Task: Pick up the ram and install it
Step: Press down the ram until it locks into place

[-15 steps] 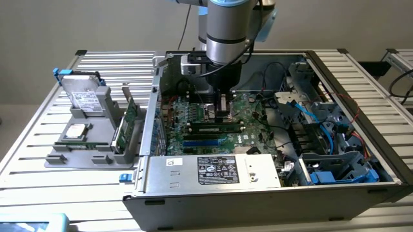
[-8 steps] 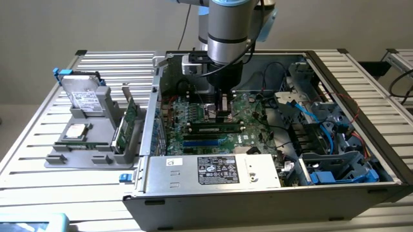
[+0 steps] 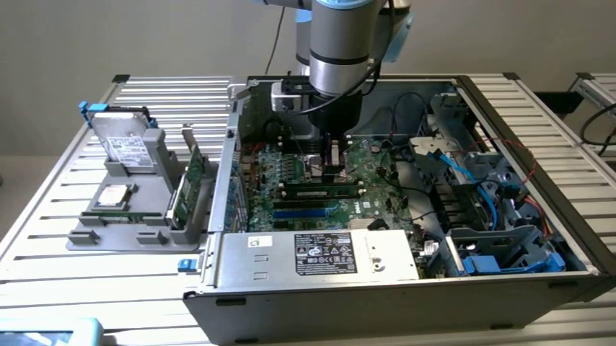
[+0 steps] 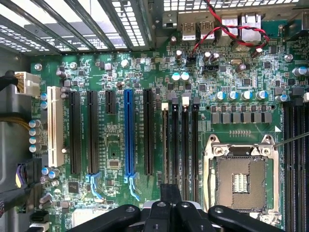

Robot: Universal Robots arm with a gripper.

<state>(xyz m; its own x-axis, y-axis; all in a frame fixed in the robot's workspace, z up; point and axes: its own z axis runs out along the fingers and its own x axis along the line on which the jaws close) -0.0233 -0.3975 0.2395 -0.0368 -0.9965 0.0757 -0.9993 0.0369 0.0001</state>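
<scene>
- The open computer case (image 3: 578, 249) sits on a slatted metal table (image 3: 58, 209); beside it, toward the exterior view's left, is a grey parts holder (image 3: 130, 216) with a hard drive (image 3: 125, 140) propped upright at its far end and green cards standing on edge along the side nearest the case.
- The motherboard (image 4: 116, 145) covers the case floor, with a power supply (image 3: 318, 252) along the case's near edge in the exterior view.
- The robot arm (image 3: 342, 43) reaches straight down into the case, over the middle of the board.
- The ram (image 3: 322, 192) lies in the memory slots on the board, just below and in front of the gripper in the exterior view; its long axis runs across that view, from left to right.
- In the wrist view the long dark memory slots (image 4: 179, 140) run lengthwise away from the fingers, between the black expansion slots (image 4: 75, 133) and the empty CPU socket (image 4: 240, 181).
- The gripper (image 4: 170, 199) is closed right down, fingertips together, though I cannot tell for sure whether the ram's top edge is between them; the ram is in its slot rather than carried.
</scene>
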